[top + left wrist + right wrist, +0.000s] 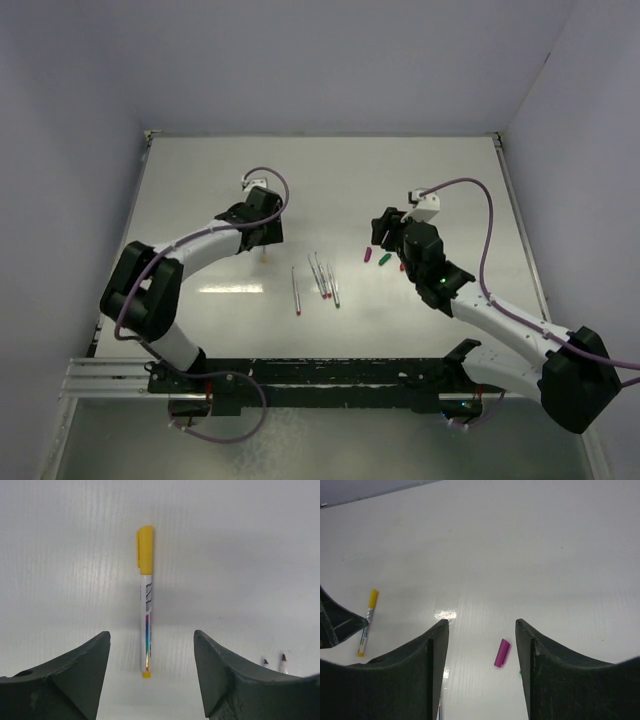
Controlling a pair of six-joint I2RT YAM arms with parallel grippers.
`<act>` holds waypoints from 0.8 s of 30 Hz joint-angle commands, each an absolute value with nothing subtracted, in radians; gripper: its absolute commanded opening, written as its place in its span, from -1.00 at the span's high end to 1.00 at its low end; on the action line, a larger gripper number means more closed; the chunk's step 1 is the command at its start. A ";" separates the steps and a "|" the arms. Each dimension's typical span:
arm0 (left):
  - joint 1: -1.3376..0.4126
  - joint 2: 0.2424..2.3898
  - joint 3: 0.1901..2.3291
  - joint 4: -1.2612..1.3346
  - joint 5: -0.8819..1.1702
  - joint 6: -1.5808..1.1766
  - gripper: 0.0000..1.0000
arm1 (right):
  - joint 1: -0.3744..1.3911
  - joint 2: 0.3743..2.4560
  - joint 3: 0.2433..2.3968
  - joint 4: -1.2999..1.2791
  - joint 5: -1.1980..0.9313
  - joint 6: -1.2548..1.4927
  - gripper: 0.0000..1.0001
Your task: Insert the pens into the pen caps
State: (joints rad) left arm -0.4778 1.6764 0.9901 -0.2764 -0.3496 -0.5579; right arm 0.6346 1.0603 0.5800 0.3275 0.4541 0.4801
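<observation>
1. Left gripper: jaws spread wide and holding nothing, poised over the white table, left of centre.
2. Yellow-capped pen: lies flat on the table in the gap between the left fingers and touches neither. Its yellow cap is seated on the far end.
3. Right gripper: jaws apart and empty, right of centre.
4. Purple cap: lies loose on the table below the gap in the right jaws, closer to the right-hand finger.
5. Green cap and red cap: lie just right of the purple cap, beside the right gripper.
6. Uncapped pens: one lone pen and three more just to its right. They lie near the table's centre, between the two arms.
</observation>
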 commanded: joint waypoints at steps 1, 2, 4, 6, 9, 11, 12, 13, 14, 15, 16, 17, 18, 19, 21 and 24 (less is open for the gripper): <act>-0.472 1.509 0.962 -0.289 -0.314 -0.577 -0.39 | 0.632 1.070 0.604 0.346 0.505 0.497 -0.13; -0.474 1.480 0.949 -0.292 -0.304 -0.580 -0.39 | 0.631 1.073 0.605 0.340 0.513 0.501 -0.11; -0.480 1.423 0.913 -0.299 -0.288 -0.590 -0.38 | 0.630 1.076 0.606 0.330 0.529 0.509 -0.10; -0.497 1.360 0.867 -0.307 -0.282 -0.610 -0.38 | 0.629 1.084 0.609 0.303 0.558 0.518 -0.10; -0.542 1.277 0.806 -0.321 -0.270 -0.650 -0.37 | 0.623 1.102 0.627 0.225 0.620 0.560 -0.12; -0.595 1.237 0.778 -0.338 -0.289 -0.681 -0.37 | 0.616 1.107 0.624 0.202 0.637 0.583 -0.13; -0.630 1.224 0.771 -0.350 -0.305 -0.698 -0.38 | 0.614 1.104 0.617 0.201 0.639 0.593 -0.13; -0.661 1.213 0.768 -0.363 -0.321 -0.716 -0.37 | 0.612 1.101 0.609 0.202 0.639 0.601 -0.12; -0.692 1.209 0.766 -0.375 -0.332 -0.734 -0.37 | 0.609 1.096 0.602 0.206 0.638 0.607 -0.11; -0.720 1.208 0.765 -0.382 -0.337 -0.748 -0.37 | 0.608 1.093 0.596 0.208 0.638 0.613 -0.11; -0.741 1.211 0.762 -0.383 -0.336 -0.764 -0.38 | 0.607 1.090 0.591 0.207 0.637 0.616 -0.10; -0.763 1.216 0.759 -0.380 -0.335 -0.776 -0.37 | 0.607 1.088 0.587 0.206 0.636 0.619 -0.09; -0.783 1.231 0.757 -0.378 -0.335 -0.787 -0.37 | 0.606 1.086 0.584 0.205 0.632 0.620 -0.09; -0.806 1.245 0.756 -0.373 -0.339 -0.803 -0.37 | 0.605 1.083 0.579 0.204 0.625 0.622 -0.08; -0.838 1.278 0.758 -0.362 -0.341 -0.816 -0.37 | 0.605 1.076 0.571 0.204 0.615 0.628 -0.07; -0.882 1.337 0.776 -0.347 -0.339 -0.829 -0.37 | 0.605 1.066 0.558 0.212 0.601 0.637 -0.05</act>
